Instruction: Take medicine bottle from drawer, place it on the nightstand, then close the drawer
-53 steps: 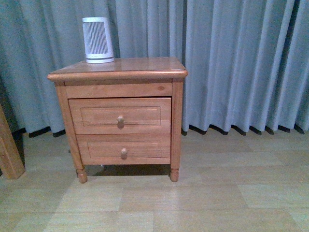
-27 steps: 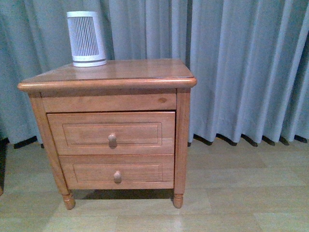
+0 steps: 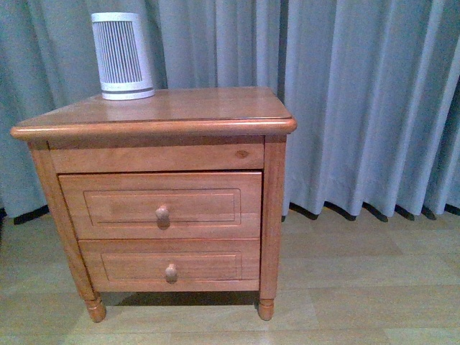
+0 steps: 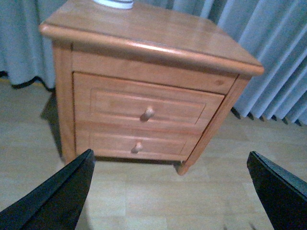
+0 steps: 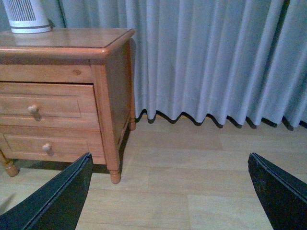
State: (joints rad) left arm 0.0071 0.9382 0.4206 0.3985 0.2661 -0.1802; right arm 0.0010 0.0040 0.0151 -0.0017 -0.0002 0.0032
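Nearest to the cameras are the two claws. In the left wrist view, the left gripper (image 4: 170, 160) has its two dark fingers (image 4: 57, 196) spread wide apart, with nothing between them. The right gripper (image 5: 169, 160) stands the same way in the right wrist view, with its fingers (image 5: 53, 201) far apart and empty. Both hang above the floor (image 3: 359, 287), which is made of pale wooden boards, and neither touches anything.

Behind them stands the nightstand (image 3: 277, 201) on short turned feet (image 3: 266, 309). The shorter lower drawer (image 3: 215, 266) is shut, and it has one round knob (image 3: 171, 272) in the middle. Above it is the taller drawer (image 3: 208, 207), with a recessed panel and its own round handle (image 3: 162, 213). Its front seems to sit a little forward of the frame, but I cannot tell this for sure. The inside is hidden, so the medicine bottle is not visible in any view.

On the thick rounded top, at the back left corner, stands a white ribbed appliance (image 3: 122, 54). Its face shows only thin vertical slats and a plain band at the base. I can read no letters on it.

Farthest back, a grey-blue curtain (image 3: 359, 108) hangs in folds down to the floor.
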